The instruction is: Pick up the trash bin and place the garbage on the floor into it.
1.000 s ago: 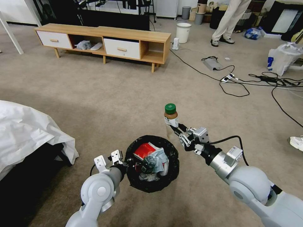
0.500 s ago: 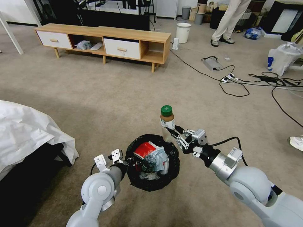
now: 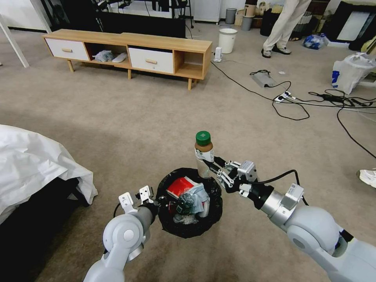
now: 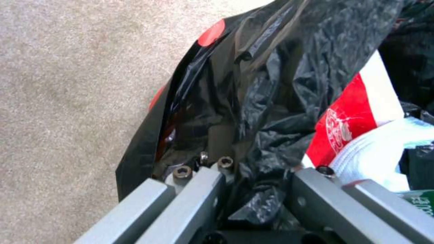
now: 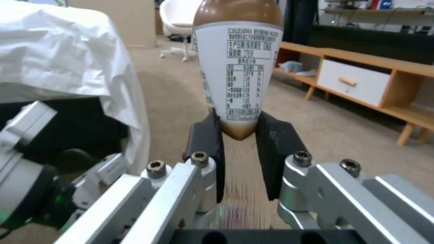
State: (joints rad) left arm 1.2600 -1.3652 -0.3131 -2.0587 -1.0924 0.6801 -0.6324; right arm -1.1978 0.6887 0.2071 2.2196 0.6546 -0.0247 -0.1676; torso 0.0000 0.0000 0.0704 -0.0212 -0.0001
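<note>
1. Low in the head view, the left gripper (image 3: 153, 202) is clamped onto the rim of the trash bin (image 3: 189, 231), pinching its black liner.
2. Just past the bin's far rim, the right gripper (image 3: 211, 165) squeezes the green-capped bottle (image 3: 204, 153) low on its body, long axis upright, not quite over the opening yet.
3. Carpet (image 3: 137, 117) beyond looks litter-free.

Beige carpet (image 3: 137, 117) wall to wall — a low wooden cabinet (image 3: 129, 53) behind, black cables (image 3: 297, 102) trailing right.
</note>
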